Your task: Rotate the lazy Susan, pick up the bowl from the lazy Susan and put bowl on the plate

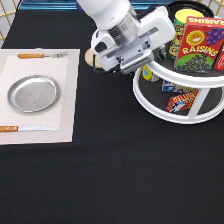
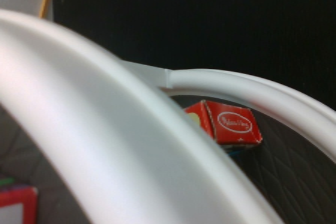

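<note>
Two tiers of the large white round lazy Susan (image 1: pixel 172 95) stand at the exterior view's right, the gripper (image 1: pixel 150 65) at its left rim; its opening I cannot tell. Glossy black bowl (image 1: pixel 186 7), probably, sits top-tier. Round silver metal plate (image 1: pixel 33 93) lies left, bare.

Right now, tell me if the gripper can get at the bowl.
Probably not directly: the gripper is at the lazy Susan's rim, and the raisins box and yellow can crowd the bowl.
</note>
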